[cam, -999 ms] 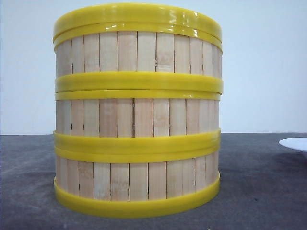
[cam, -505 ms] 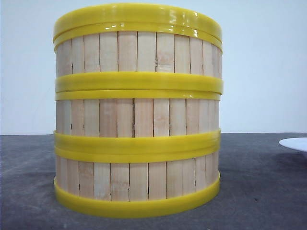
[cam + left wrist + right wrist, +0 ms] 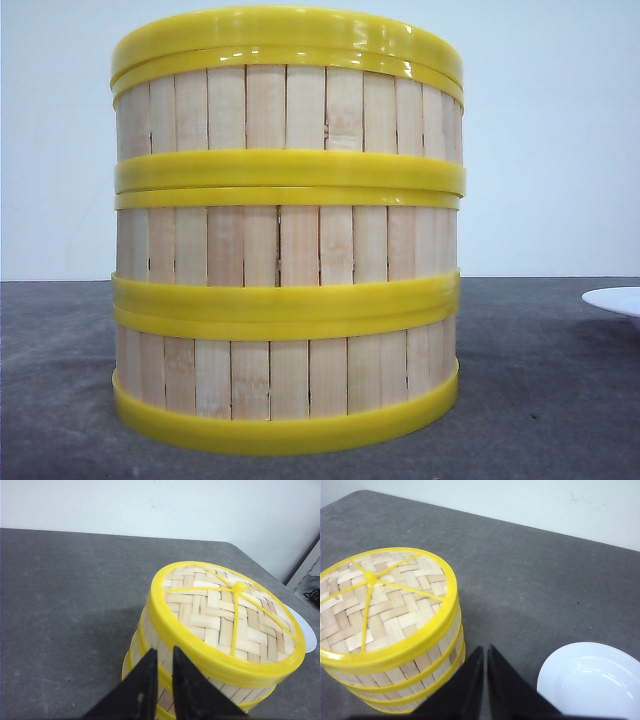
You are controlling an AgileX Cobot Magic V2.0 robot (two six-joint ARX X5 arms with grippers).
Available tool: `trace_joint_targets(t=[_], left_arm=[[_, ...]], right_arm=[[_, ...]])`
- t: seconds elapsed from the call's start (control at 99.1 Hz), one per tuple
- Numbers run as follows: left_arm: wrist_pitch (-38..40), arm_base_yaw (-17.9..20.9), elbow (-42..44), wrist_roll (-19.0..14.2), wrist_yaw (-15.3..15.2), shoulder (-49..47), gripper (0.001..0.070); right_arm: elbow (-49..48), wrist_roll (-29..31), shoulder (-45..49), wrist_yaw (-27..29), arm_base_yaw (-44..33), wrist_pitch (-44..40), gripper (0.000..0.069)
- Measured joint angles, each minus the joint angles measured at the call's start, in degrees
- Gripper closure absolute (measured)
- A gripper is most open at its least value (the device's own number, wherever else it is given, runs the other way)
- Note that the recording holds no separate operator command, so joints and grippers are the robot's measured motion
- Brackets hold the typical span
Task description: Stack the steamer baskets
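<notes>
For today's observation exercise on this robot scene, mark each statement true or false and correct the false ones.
1. The steamer baskets stand in one stack of three. True.
2. A woven lid with a yellow rim tops the stack. True.
3. The white plate sits on top of the stack. False: it rests on the grey table, beside the stack.
4. The left hand grips a basket. False: its fingers are nearly closed on nothing, beside the stack.
5. The right hand holds the plate. False: it holds nothing, nearly closed between stack and plate.
</notes>
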Motion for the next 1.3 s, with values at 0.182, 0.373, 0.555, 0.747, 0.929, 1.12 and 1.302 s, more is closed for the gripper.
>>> trace_joint_targets(t=[0.182, 0.373, 0.555, 0.747, 0.929, 1.12, 1.302], left_arm=[[0.0, 0.0, 0.0, 1.2, 0.0, 0.0, 0.0683], [1.4, 1.2, 0.0, 7.6, -4.4, 0.0, 0.0683], [8.0, 7.1, -3.8, 10.6, -10.4, -0.1, 0.0683], [19.4, 15.2, -16.9, 13.6, -10.7, -3.8, 0.0683], [28.7, 18.8, -28.9, 15.6, -10.8, -9.6, 0.0683], [28.9, 19.3, -38.3, 15.9, -10.8, -15.5, 0.0683], [29.1, 19.6, -42.0, 15.9, -12.1, -18.3, 0.0683]], right_arm=[[0.0, 0.0, 0.0, 0.0, 0.0, 0.0, 0.0682], [0.0, 0.0, 0.0, 0.0, 0.0, 0.0, 0.0682], [0.0, 0.0, 0.0, 0.0, 0.0, 0.0, 0.0682], [0.0, 0.0, 0.0, 0.0, 0.0, 0.0, 0.0682], [0.0, 0.0, 0.0, 0.0, 0.0, 0.0, 0.0682], [0.0, 0.0, 0.0, 0.0, 0.0, 0.0, 0.0682], [0.0, 0.0, 0.0, 0.0, 0.0, 0.0, 0.0682]])
